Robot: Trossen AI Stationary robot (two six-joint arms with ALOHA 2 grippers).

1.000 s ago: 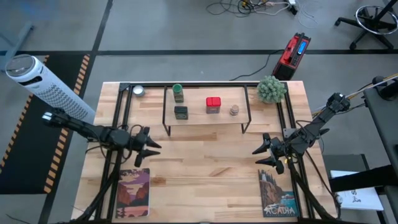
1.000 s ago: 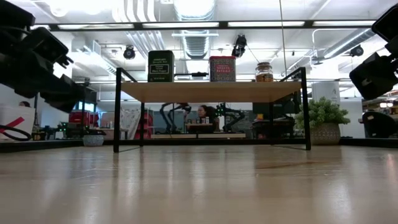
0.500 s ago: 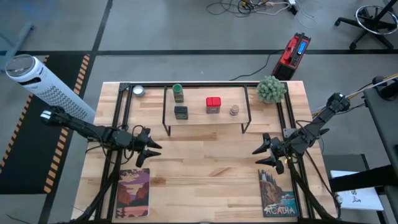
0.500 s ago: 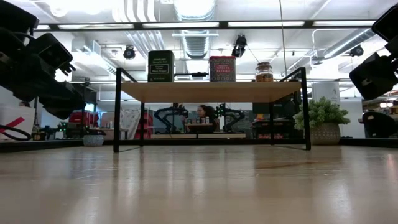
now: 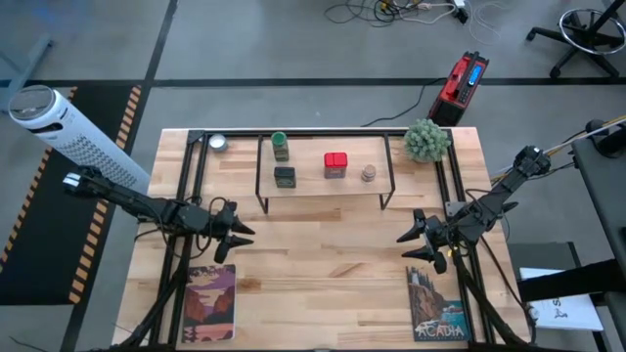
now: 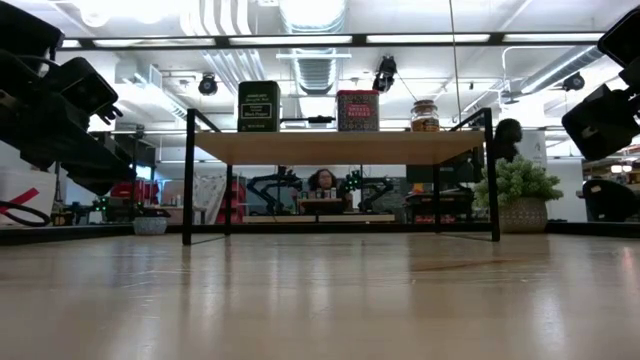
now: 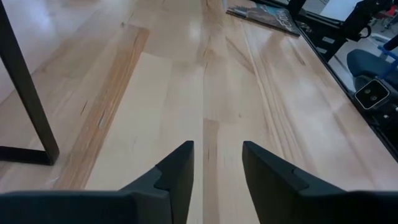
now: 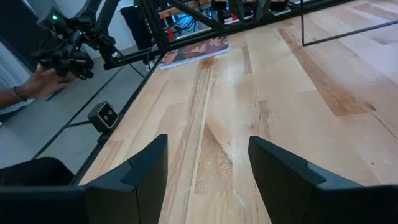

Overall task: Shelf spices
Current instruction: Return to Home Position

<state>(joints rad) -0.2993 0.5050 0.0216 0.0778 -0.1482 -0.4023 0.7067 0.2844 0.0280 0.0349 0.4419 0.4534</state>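
Showing only from above: green-capped bottle (image 5: 281, 146) behind grey jar (image 5: 285, 176)

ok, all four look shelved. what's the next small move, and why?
Probably keep the left gripper still where it is, jaws open and empty. The green-capped bottle, dark jar, red tin and small beige jar all stand on the shelf, no spice is left on the table, and the right gripper hangs back at its side, also open.
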